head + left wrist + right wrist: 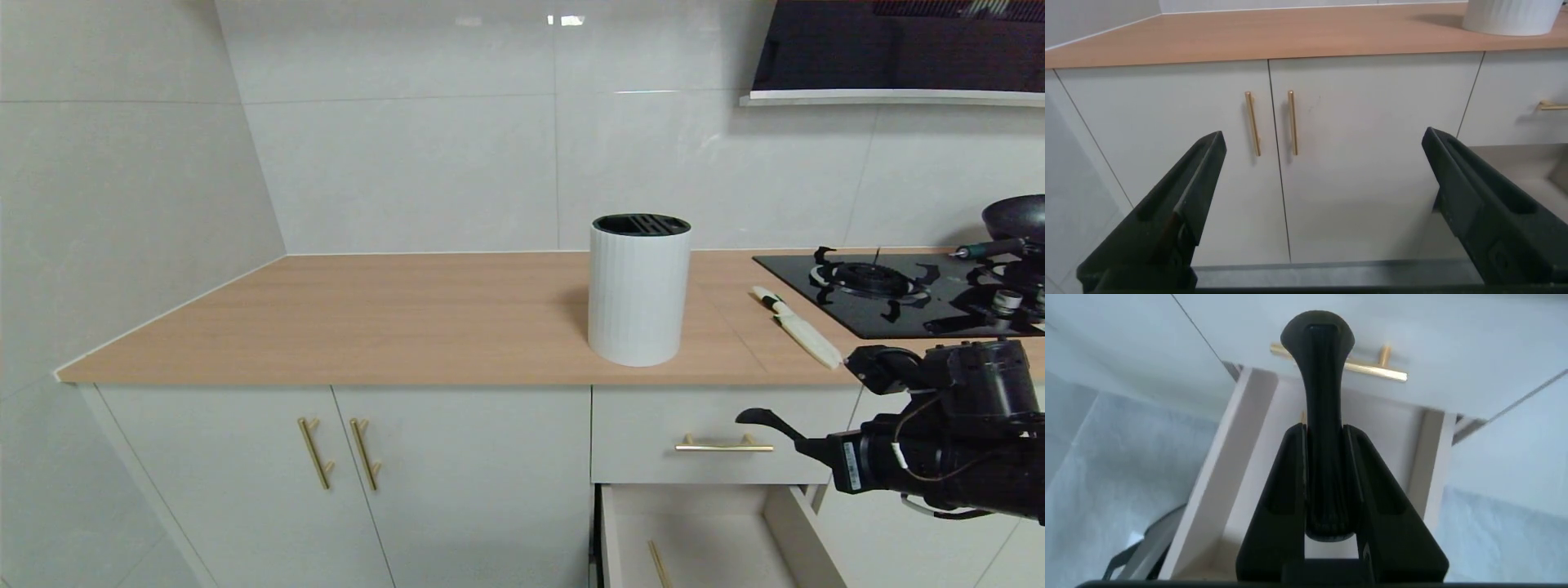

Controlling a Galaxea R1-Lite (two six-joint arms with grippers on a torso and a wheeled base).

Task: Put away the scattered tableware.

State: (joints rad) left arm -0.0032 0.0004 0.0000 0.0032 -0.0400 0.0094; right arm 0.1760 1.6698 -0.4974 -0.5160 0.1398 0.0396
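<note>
My right gripper (pixel 820 451) is shut on a black utensil (pixel 763 422) with a rounded end, held in front of the upper drawer's gold handle (pixel 723 445). From the right wrist, the black utensil (pixel 1317 343) sticks out past the gripper (pixel 1323 441), above an open white drawer (pixel 1253 433). This open drawer (pixel 785 523) holds a thin wooden stick (pixel 658 563). A knife (pixel 796 325) with a pale blade lies on the wooden counter (pixel 367 318), right of a white ribbed holder (pixel 638 290) with a black slotted top. My left gripper (pixel 1323 204) is open, facing the cabinet doors (pixel 1274 155).
A black gas hob (pixel 898 290) with a dark pan (pixel 1016 216) sits at the counter's right end, under a range hood (pixel 898 49). Tiled walls close off the back and left. The holder's base (pixel 1507 15) stands above the cabinets in the left wrist view.
</note>
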